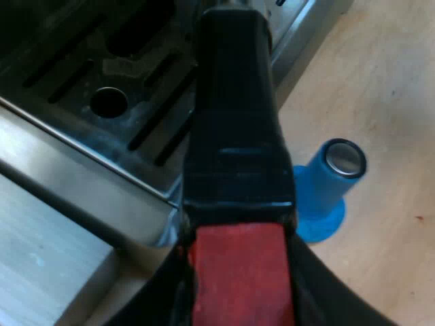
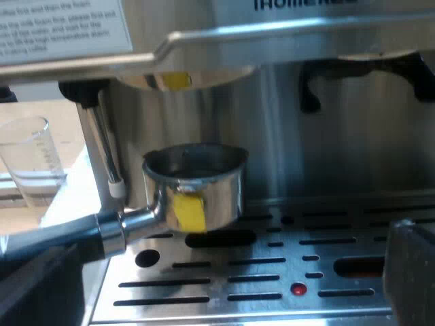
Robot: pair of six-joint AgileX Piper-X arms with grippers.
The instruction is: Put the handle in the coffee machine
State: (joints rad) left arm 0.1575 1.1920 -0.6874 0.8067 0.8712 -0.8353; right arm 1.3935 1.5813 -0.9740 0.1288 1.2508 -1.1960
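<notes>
The metal holder, with a yellow tag on its cup, hangs above the drip tray and just beneath the machine's brew head, with a gap between them. Its dark handle ends in red, and my left gripper is shut on that red end over the tray's corner. My right gripper is open in front of the drip tray with nothing between its fingers.
A blue tamper stands on the wooden table beside the espresso machine's base. A measuring glass sits by the steam wand. A second dark spout hangs at the machine's front.
</notes>
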